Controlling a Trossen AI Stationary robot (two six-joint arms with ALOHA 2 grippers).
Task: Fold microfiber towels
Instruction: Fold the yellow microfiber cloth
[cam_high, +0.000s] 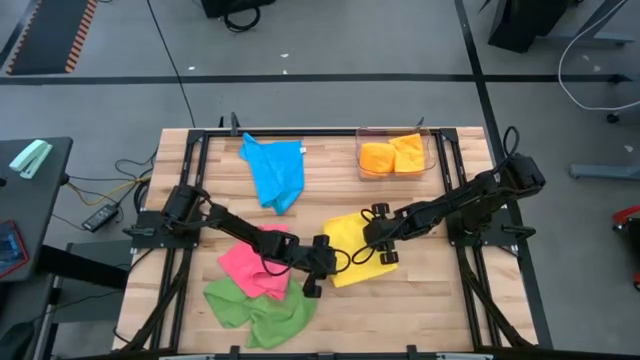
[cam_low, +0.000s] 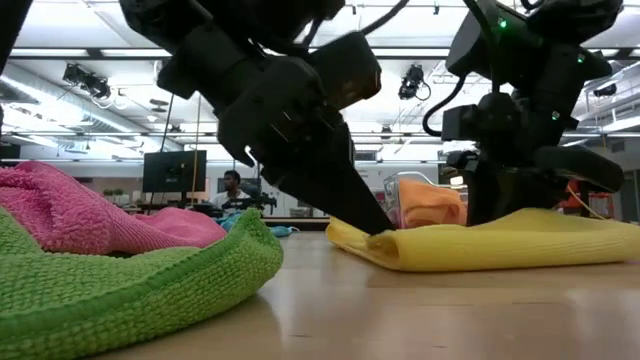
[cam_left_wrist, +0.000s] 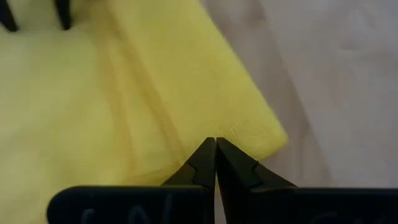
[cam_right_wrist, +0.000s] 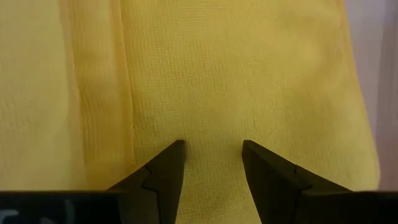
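left gripper: fingers pressed together, tips at the edge of the yellow towel; whether cloth was pinched between them could not be told.
right gripper: fingers spread apart, resting down on the yellow towel, nothing grasped.
yellow towel: lay partly folded on the table, between the two grippers.
pink towel: crumpled just beside the left arm.
green towel: bunched at the near edge, touching the pink one.
blue towel: lay at the far side.
orange towels: sat folded in the clear bin.
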